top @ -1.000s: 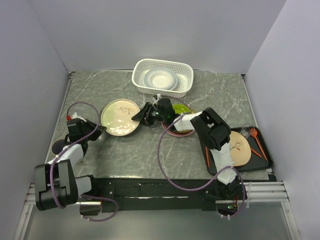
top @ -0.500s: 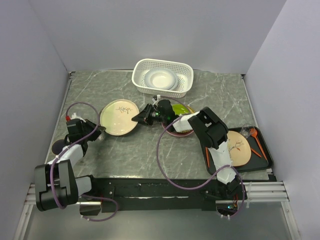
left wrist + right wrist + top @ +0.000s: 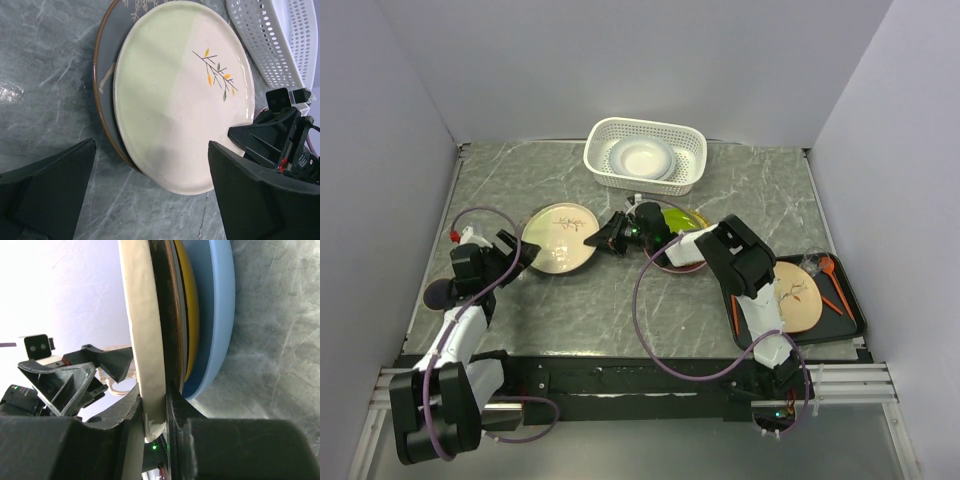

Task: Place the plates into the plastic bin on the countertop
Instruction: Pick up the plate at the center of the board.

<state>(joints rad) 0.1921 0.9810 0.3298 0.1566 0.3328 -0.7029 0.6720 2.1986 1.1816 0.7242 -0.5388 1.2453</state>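
1. Done: white plates (image 3: 642,157) lie in the plastic bin (image 3: 692,165), at the far side of the countertop (image 3: 570,310).
2. In hand: right gripper (image 3: 156,407) clamped on the rim of the cream sprig plate (image 3: 175,95), which lies over a brown-rimmed plate (image 3: 102,100); left gripper (image 3: 517,254) just beside it, jaws wide apart, holding nothing.
3. Left: that stack; the lime green plate (image 3: 682,217); the tray plate (image 3: 792,295) on the black tray (image 3: 848,320); we judge most of the job remains.
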